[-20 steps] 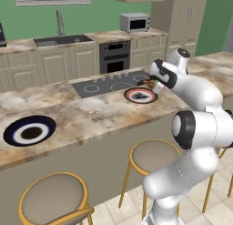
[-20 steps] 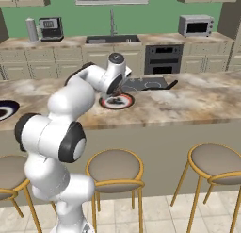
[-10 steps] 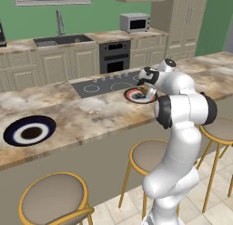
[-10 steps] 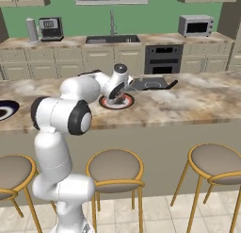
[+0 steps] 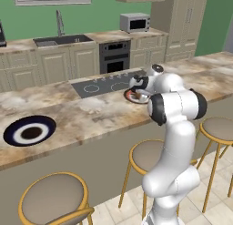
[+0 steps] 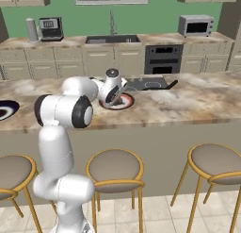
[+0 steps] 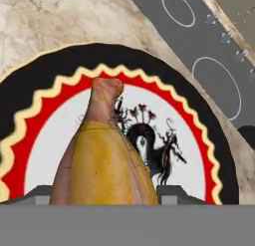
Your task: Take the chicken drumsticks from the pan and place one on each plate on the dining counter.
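My gripper (image 7: pixel 104 192) is shut on a golden-brown chicken drumstick (image 7: pixel 104 155), whose bony end points away from the hand. It hangs just over the plate with the red, yellow-scalloped rim (image 7: pixel 30 135) and a white centre. From the base, the gripper (image 5: pixel 138 85) (image 6: pixel 113 93) sits low over that plate (image 5: pixel 132 98) (image 6: pixel 128 103) on the dining counter (image 5: pixel 91 119) (image 6: pixel 197 104). The navy-rimmed plate (image 5: pixel 29 130) (image 6: pixel 5 109) lies far to the left with nothing on it. The black pan (image 6: pixel 162 84) rests behind, its handle pointing right.
The grey cooktop (image 5: pixel 102 85) (image 7: pixel 209 56) lies just beyond the red plate. Round stools (image 5: pixel 157 155) (image 6: pixel 115 166) stand along the counter's near side. A sink (image 5: pixel 61 39) and a microwave (image 5: pixel 135 22) line the back wall.
The hand has lowered the drumstick towards the red-rimmed plate. The elbow has swung in close to the counter and the arm stands more upright.
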You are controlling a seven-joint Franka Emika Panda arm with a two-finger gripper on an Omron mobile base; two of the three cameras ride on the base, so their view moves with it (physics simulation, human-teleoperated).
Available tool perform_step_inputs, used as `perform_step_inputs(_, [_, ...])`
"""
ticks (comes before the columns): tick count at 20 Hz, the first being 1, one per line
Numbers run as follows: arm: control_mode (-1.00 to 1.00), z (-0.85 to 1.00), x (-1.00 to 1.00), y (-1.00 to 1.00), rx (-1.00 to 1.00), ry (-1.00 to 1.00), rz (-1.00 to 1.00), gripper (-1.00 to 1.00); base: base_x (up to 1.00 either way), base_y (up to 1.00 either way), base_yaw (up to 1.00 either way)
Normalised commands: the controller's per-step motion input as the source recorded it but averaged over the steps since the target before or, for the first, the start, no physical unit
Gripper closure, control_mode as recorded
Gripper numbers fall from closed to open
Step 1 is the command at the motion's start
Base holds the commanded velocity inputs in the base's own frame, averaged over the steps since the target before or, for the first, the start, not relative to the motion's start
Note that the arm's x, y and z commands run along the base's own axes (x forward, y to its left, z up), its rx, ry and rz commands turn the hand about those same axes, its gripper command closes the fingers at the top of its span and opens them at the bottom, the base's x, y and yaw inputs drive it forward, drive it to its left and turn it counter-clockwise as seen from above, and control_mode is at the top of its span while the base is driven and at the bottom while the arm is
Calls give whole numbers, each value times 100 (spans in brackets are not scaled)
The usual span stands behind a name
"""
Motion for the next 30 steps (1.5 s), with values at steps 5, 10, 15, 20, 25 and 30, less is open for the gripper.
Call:
perform_step_inputs(5, [-100,-34,61,-18,0,-1,1,100,0,0,0])
perform_step_inputs(10, [-100,-2,11,-20,0,-12,3,-100,0,0,0])
perform_step_inputs(15, [-100,6,-13,-2,0,-12,15,-100,0,0,0])
perform_step_inputs(20, [-100,3,-24,5,-5,11,21,-100,0,0,0])
perform_step_inputs(25, [-100,62,-82,0,-4,11,23,-100,0,0,0])
perform_step_inputs(30, [-100,100,-60,18,-2,-17,27,-100,0,0,0])
